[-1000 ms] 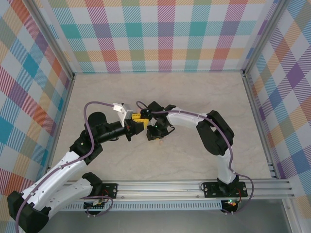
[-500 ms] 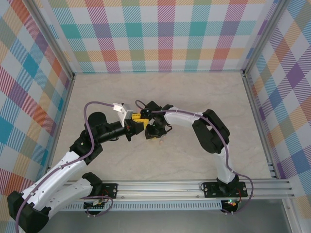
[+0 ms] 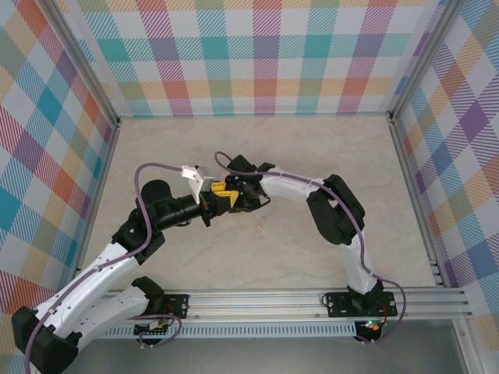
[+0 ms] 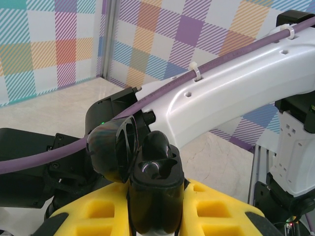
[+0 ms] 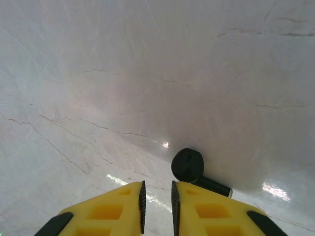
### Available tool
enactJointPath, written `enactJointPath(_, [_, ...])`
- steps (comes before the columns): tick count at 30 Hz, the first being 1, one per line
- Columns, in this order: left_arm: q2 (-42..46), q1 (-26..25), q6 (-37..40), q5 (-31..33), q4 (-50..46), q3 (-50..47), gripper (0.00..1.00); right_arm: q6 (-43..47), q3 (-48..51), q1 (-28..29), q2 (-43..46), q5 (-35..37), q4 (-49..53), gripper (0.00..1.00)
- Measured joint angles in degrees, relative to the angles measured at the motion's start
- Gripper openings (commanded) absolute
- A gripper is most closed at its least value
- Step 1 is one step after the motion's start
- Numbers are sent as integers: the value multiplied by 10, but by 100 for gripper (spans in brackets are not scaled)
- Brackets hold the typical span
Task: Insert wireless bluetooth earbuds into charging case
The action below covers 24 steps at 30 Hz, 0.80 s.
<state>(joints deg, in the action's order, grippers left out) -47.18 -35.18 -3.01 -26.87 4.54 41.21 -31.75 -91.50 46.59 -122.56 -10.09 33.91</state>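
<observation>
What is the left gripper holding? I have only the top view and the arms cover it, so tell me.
Observer: In the left wrist view, the left gripper is shut on a black case with its lid open.
Operator: Now report the right gripper.
Observer: In the right wrist view, the right gripper is nearly shut and holds nothing.
Operator: Find me a bud.
Observer: One black bud lies on the table, just ahead of that gripper.
</observation>
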Motion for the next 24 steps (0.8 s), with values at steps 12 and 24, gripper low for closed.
enactJointPath(12, [0,0,-2,0,0,-2,14,105,-50,0,3,34,58,43])
enactJointPath(24, [0,0,-2,0,0,-2,14,202,-136,0,-65,49,124,46])
